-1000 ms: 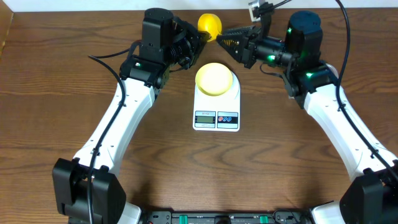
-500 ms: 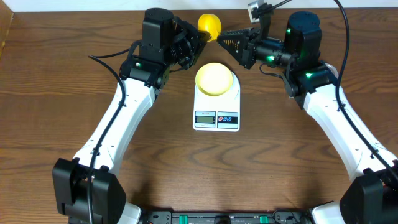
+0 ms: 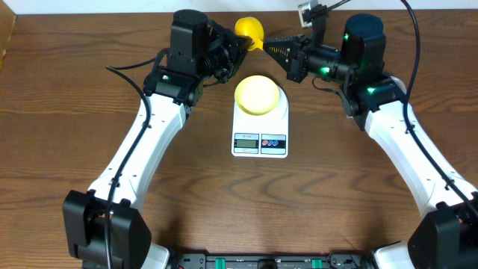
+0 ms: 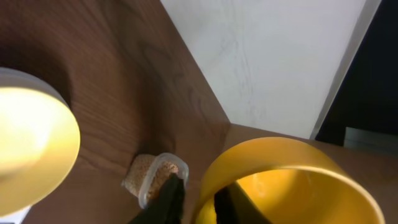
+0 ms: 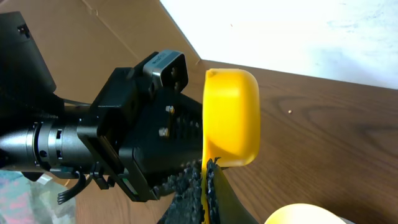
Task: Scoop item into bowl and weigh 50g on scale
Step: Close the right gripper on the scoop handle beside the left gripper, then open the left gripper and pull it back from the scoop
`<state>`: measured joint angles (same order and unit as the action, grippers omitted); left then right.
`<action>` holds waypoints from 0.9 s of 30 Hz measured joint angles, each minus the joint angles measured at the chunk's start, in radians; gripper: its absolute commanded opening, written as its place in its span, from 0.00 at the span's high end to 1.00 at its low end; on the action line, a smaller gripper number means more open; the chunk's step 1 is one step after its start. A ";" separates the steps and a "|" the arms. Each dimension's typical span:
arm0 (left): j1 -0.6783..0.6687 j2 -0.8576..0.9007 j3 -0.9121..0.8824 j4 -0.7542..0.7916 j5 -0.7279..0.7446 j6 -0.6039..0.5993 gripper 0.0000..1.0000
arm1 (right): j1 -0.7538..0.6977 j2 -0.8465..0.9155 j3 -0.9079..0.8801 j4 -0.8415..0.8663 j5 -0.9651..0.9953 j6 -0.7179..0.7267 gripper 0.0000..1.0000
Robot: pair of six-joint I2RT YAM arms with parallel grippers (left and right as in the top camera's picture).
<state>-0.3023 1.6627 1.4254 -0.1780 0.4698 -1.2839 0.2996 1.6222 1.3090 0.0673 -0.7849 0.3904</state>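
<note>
The scale (image 3: 259,127) sits mid-counter, a little toward the far edge, with the pale bowl (image 3: 258,94) resting on its top. No beans show in the bowl from overhead.

Past the bowl, close to the far edge, the yellow scoop (image 3: 250,31) hangs in the air between the two arms. The right gripper (image 3: 267,45) reaches it from the right. In the right wrist view its fingers (image 5: 211,193) are pressed together on a thin yellow strip at the scoop's (image 5: 231,118) lower edge, pinching it. The scoop's hollow faces away from that camera.

The left gripper (image 3: 237,46) meets the scoop from the left. In the left wrist view its two fingers (image 4: 166,200) straddle the scoop's wall (image 4: 286,180), one outside and one inside the cup. Whether they actually press the wall cannot be told.

The beans (image 4: 152,174) lie in a small clear tub (image 4: 180,168) on the counter (image 4: 124,81), just beyond the left fingers and under the right arm. The bowl (image 4: 31,146) shows at the left of that view, apart from the tub.
</note>
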 measured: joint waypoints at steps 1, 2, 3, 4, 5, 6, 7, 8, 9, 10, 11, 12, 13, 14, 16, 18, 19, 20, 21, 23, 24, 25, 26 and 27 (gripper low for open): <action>0.000 0.000 0.000 0.000 0.000 0.002 0.71 | -0.001 0.000 0.000 0.000 0.000 0.001 0.99; 0.000 0.000 0.000 0.000 0.001 0.001 0.70 | -0.002 0.000 0.000 0.000 0.000 0.004 0.99; 0.000 0.000 0.000 0.000 0.001 0.002 0.69 | -0.004 0.000 0.000 0.000 0.000 0.007 0.99; 0.000 0.000 0.000 0.000 0.001 0.001 0.69 | -0.005 0.000 0.000 0.000 0.000 0.009 0.99; 0.000 0.000 0.000 0.000 0.001 0.001 0.67 | -0.010 0.000 0.000 -0.003 0.000 0.011 0.99; 0.000 0.000 0.000 0.000 0.002 0.001 0.66 | -0.012 0.000 0.000 -0.006 0.000 0.012 0.99; -0.001 0.000 0.000 0.000 0.003 0.001 0.66 | -0.014 0.000 0.000 -0.014 0.000 0.013 0.99; -0.001 0.000 0.000 0.000 0.003 0.001 0.66 | -0.017 0.000 0.000 -0.026 0.002 0.015 0.99; -0.001 0.000 0.000 0.000 0.003 0.001 0.66 | -0.019 0.000 0.000 -0.040 0.010 0.016 0.99; -0.001 0.000 0.000 0.000 0.003 0.001 0.66 | -0.020 0.000 0.000 -0.050 0.018 0.018 0.99; -0.001 0.000 0.000 0.000 0.003 0.002 0.66 | -0.021 0.000 0.000 -0.065 0.029 0.019 0.99; -0.001 0.000 0.000 0.002 0.003 0.003 0.66 | -0.021 0.000 0.000 -0.079 0.043 0.019 0.99; -0.001 0.000 0.000 0.003 0.003 0.006 0.66 | -0.022 0.000 0.000 -0.087 0.053 0.019 0.99; -0.001 0.000 0.000 0.004 0.003 0.011 0.66 | -0.023 0.000 0.000 -0.090 0.061 0.021 0.99; 0.000 0.000 0.000 0.011 0.003 0.031 0.66 | -0.024 0.000 0.000 -0.093 0.071 0.020 0.99; 0.001 0.000 0.000 0.018 0.003 0.048 0.66 | -0.029 0.000 0.000 -0.093 0.076 0.021 0.99; 0.002 0.000 0.000 0.021 0.003 0.058 0.66 | -0.033 0.000 0.000 -0.094 0.080 0.020 0.99; 0.005 0.000 0.000 0.022 0.003 0.069 0.66 | -0.037 0.000 0.000 -0.097 0.086 0.020 0.99; 0.007 0.000 0.000 0.023 0.003 0.082 0.67 | -0.045 0.000 0.000 -0.101 0.090 0.020 0.99; 0.014 0.000 0.000 0.024 0.003 0.111 0.66 | -0.056 0.000 0.000 -0.103 0.094 0.020 0.99; 0.016 0.000 0.000 0.024 0.003 0.123 0.66 | -0.063 0.000 0.000 -0.104 0.095 0.020 0.99; 0.019 0.000 0.000 0.024 0.003 0.135 0.66 | -0.068 0.000 0.000 -0.105 0.098 0.020 0.99; 0.020 0.000 0.000 0.025 0.003 0.149 0.66 | -0.073 0.000 0.000 -0.108 0.100 0.021 0.99; 0.021 0.000 0.000 0.026 0.003 0.164 0.66 | -0.077 0.000 0.000 -0.110 0.101 0.021 0.99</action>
<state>-0.2810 1.6627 1.4254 -0.1524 0.4728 -1.1194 0.2230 1.6222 1.3090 -0.0429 -0.6834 0.4110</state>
